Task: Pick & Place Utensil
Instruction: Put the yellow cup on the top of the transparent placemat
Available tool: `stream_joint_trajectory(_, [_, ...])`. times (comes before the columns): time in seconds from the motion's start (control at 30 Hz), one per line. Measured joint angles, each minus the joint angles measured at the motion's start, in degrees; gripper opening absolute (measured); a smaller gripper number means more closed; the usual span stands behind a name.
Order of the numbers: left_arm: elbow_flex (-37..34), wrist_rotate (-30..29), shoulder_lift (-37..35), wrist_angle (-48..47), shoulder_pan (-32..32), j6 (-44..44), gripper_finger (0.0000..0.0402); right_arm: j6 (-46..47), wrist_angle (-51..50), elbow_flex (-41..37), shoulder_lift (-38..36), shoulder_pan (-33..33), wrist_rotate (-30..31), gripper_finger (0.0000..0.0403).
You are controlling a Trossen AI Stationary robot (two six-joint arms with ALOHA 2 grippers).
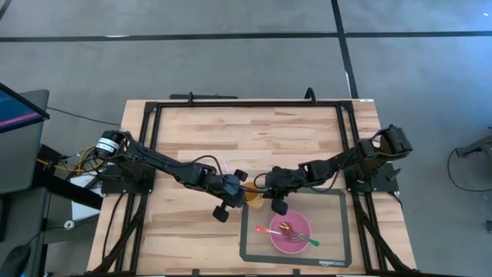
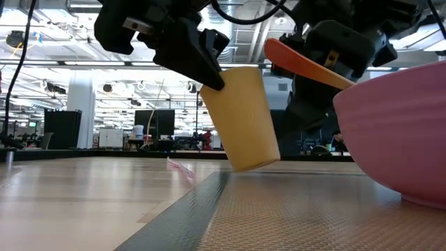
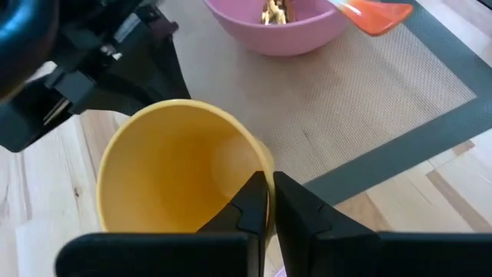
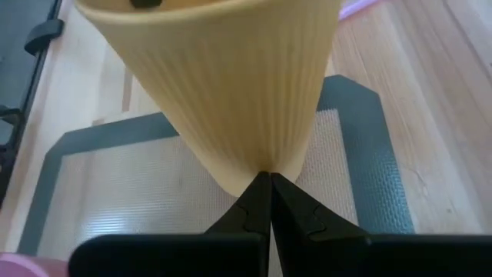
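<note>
Wooden tabletop (image 1: pixel 231 138) is lying inside a black frame, with a grey-bordered mat (image 1: pixel 334 254) covering its near right part and an open hall with ceiling lights showing beyond it in the low view. Left gripper (image 3: pixel 269 201) is reaching in toward the middle of the table, its fingers pinching the rim of a yellow cup (image 3: pixel 173 165), one finger inside and one outside; the cup is hanging tilted at the mat's far-left corner, its base just above the mat's edge in the low view. Right gripper (image 4: pixel 269 201) is sitting just beside the cup from the other side, jaws pressed together with nothing between them, tips right at the cup's ribbed wall. Pink bowl (image 1: pixel 290 231) is resting on the mat, holding some food, an orange utensil (image 3: pixel 375 13) and a green fork (image 1: pixel 306 241), both leaning over its rim.
</note>
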Motion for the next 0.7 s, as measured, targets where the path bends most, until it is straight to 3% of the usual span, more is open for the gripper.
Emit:
stream_joint_trajectory(0.37, [0.0, -0.2, 1.1, 1.2, 0.0, 0.0, 0.0023, -0.5, 0.0, 0.0, 0.6, -0.8, 0.0, 0.0000])
stream_joint_trajectory(0.7, [0.0, -0.4, 4.4, 4.7, 0.1, 0.7, 0.0082, -3.2, 2.1, 0.0, 0.6, -1.7, -0.2, 0.0000])
